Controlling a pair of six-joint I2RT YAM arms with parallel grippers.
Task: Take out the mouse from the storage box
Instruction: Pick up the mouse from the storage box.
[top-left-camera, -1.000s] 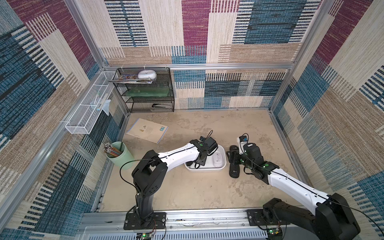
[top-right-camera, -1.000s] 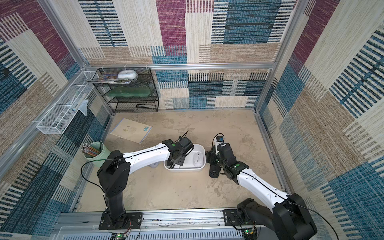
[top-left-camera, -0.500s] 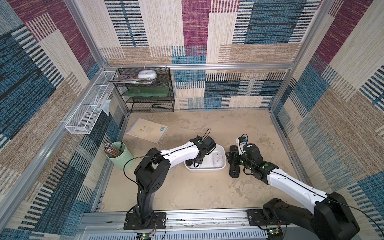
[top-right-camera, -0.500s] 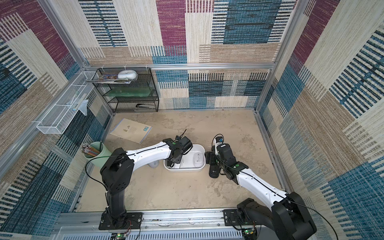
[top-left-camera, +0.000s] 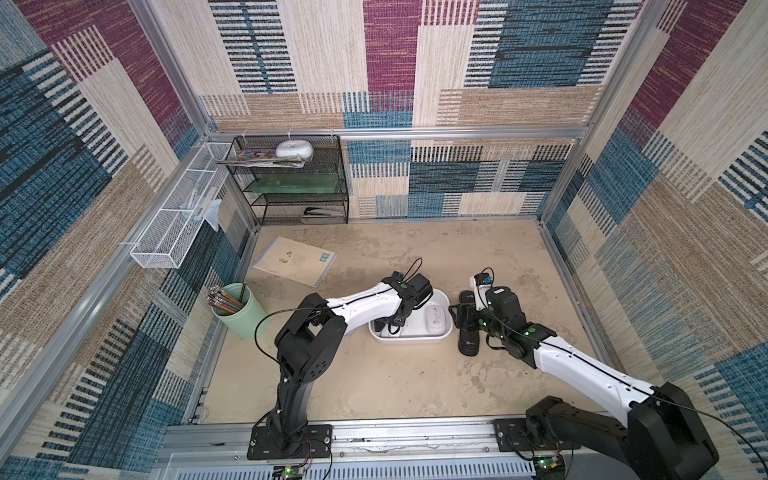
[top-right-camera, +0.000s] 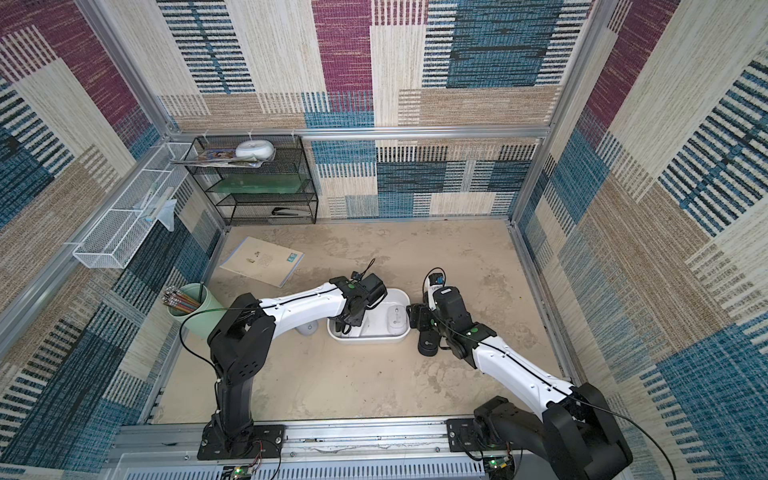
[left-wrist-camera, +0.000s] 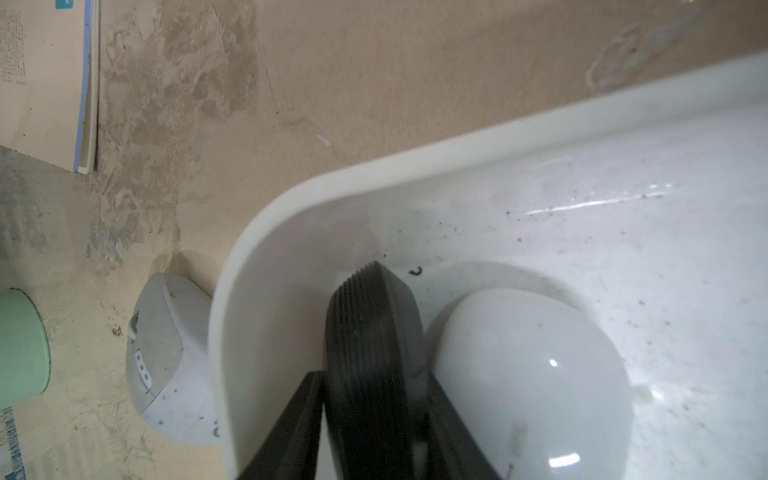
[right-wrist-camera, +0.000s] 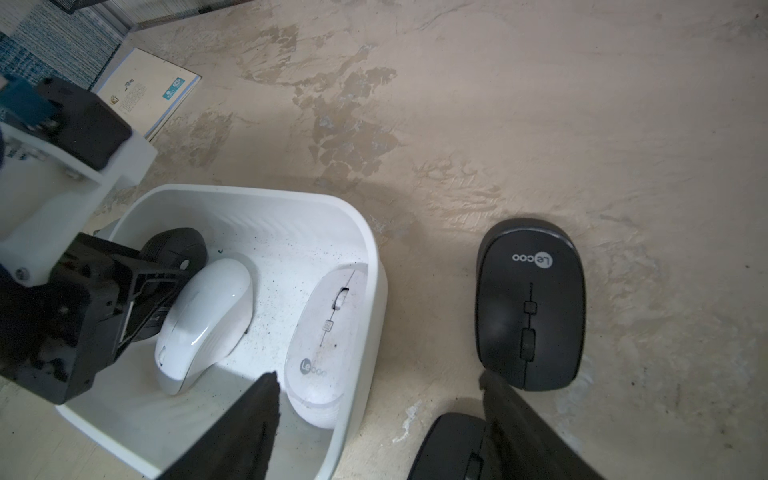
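Black mouse (left-wrist-camera: 370, 324) now clamped by left end effector (left-wrist-camera: 374, 382); right end effector (right-wrist-camera: 376, 376) remains released.

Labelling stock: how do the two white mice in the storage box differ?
The glossy white mouse is shiny, no logo visible; the matte white mouse is dull with a grey Lecoo logo. The glossy one lies mid-box, the matte one along a wall. Both sit inside the storage box.

Storage box (right-wrist-camera: 257, 194): smooth white plastic, slight sheen, dark grit specks inside. Glossy white mouse (right-wrist-camera: 208, 316): polished plastic. Right-hand white mouse (right-wrist-camera: 328, 328): matt, scuffed. Ribbed black mouse (left-wrist-camera: 365, 353): matt, grooved side. Floor (right-wrist-camera: 540, 104): rough, mottled, matt.
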